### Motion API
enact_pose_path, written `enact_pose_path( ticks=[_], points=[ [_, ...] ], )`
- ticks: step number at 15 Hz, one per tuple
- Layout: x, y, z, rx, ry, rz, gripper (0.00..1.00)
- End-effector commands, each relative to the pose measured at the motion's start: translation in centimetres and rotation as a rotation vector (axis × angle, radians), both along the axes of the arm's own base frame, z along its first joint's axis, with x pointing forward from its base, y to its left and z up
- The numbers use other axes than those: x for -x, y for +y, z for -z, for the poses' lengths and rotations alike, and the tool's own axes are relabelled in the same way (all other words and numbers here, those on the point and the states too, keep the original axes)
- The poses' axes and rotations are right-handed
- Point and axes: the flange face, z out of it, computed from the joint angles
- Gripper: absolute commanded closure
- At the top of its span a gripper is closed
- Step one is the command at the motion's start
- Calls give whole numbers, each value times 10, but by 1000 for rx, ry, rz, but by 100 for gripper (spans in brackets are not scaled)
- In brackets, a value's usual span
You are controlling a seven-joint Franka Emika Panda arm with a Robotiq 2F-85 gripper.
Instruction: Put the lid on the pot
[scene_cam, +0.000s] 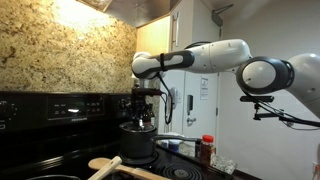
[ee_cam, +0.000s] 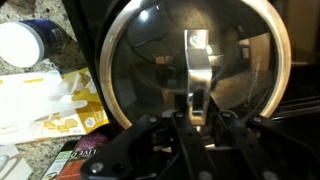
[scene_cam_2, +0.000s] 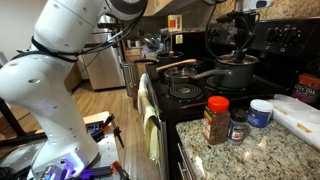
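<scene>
The lid (ee_cam: 150, 60) is round, glassy and silver-rimmed, with a metal strap handle at its centre, and it fills the wrist view. My gripper (ee_cam: 198, 110) is shut on that handle from above. In both exterior views the gripper (scene_cam: 143, 108) (scene_cam_2: 240, 42) is directly over the dark pot (scene_cam: 138, 146) (scene_cam_2: 236, 75) on the black stove, with the lid low at the pot's mouth. I cannot tell whether the lid rests on the rim. The glass lid only partly hides the inside of the pot.
A wooden spoon (scene_cam: 110, 163) lies in front of the pot. A red-capped bottle (scene_cam_2: 216, 120), a small dark jar (scene_cam_2: 238, 125) and a white-lidded tub (scene_cam_2: 261, 112) stand on the granite counter. A pan (scene_cam_2: 180, 68) sits on a far burner. Yellow packets (ee_cam: 50, 100) lie beside the stove.
</scene>
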Motion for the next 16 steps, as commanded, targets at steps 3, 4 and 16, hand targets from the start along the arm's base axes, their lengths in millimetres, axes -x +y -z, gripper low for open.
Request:
enact_pose_path(
  ticks=[3, 4, 16],
  points=[
    [6, -1, -8, -5, 7, 7, 95],
    [7, -2, -9, -4, 13, 15, 95],
    [13, -7, -8, 14, 60, 45, 16]
  ],
)
